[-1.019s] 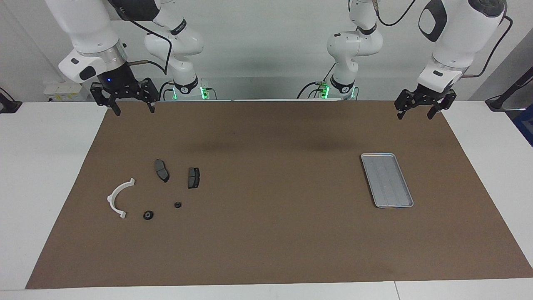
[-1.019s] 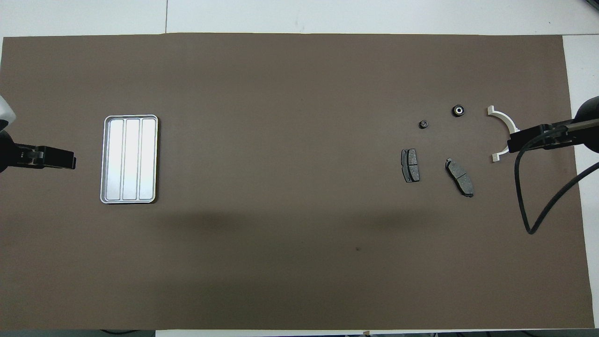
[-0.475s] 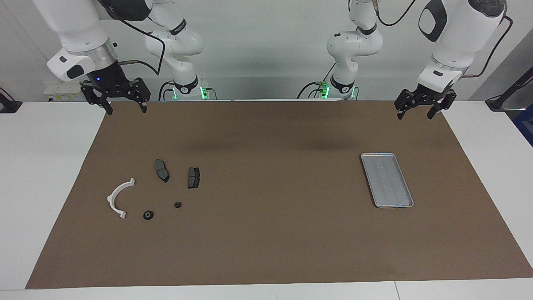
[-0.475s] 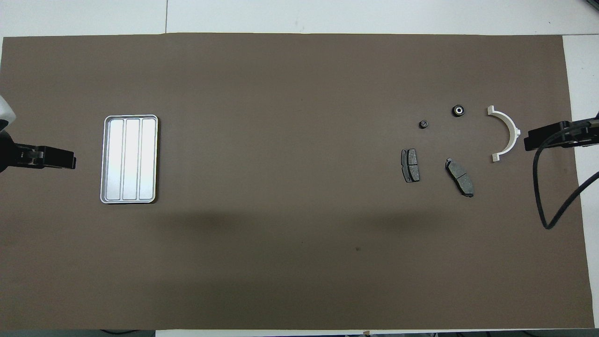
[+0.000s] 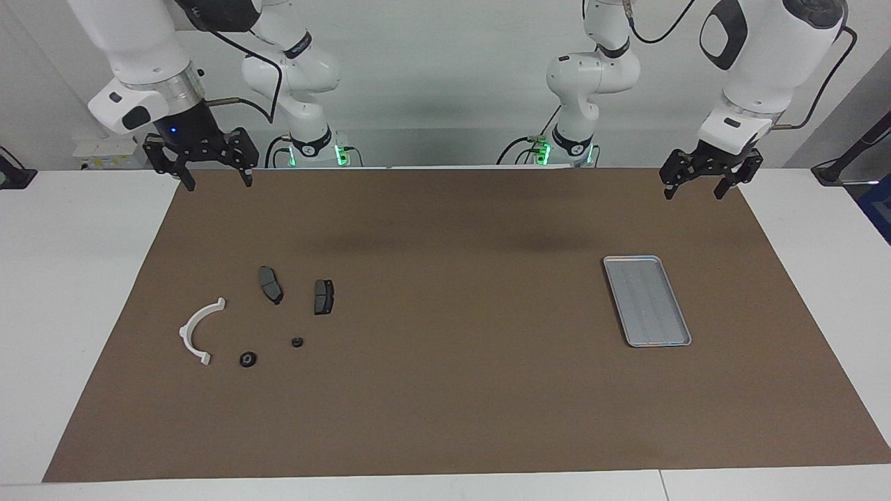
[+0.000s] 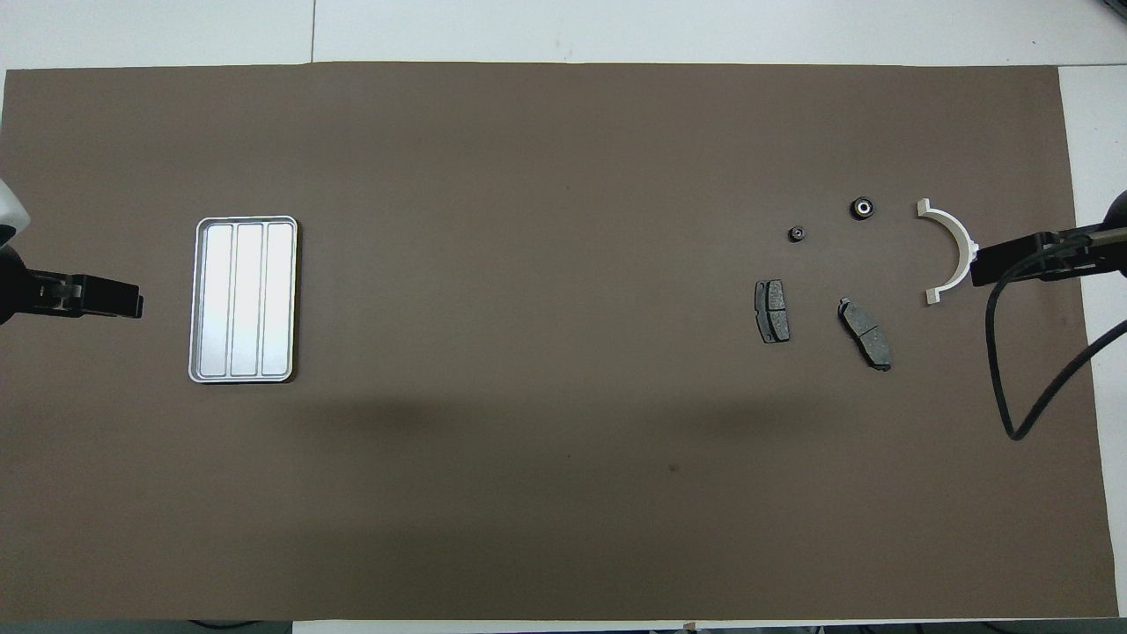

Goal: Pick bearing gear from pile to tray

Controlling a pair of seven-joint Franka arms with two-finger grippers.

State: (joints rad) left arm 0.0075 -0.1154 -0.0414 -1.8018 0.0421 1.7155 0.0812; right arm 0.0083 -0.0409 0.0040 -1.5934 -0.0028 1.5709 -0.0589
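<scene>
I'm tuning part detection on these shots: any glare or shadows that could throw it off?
Overhead view: the tray glares almost white, its ridges reduced to thin lines; a broad soft shadow band crosses the brown mat nearer the robots, clear of the pile. Facing view: the tray reads matte grey with no hotspot; two faint shadow patches lie on the mat near the arm bases.

Across the middle of the frame my brown mat [image 5: 445,390] lies bare, so I could sweep through there freely. At lower left the scattered small parts lie spread apart: a white arc-shaped plastic piece [image 5: 198,330], two dark grey brake pads [image 5: 270,284], two tiny black round pieces [image 5: 248,359], with wide gaps between. At right, the flat silver-grey metal tray [image 5: 647,300] stands alone.
</scene>
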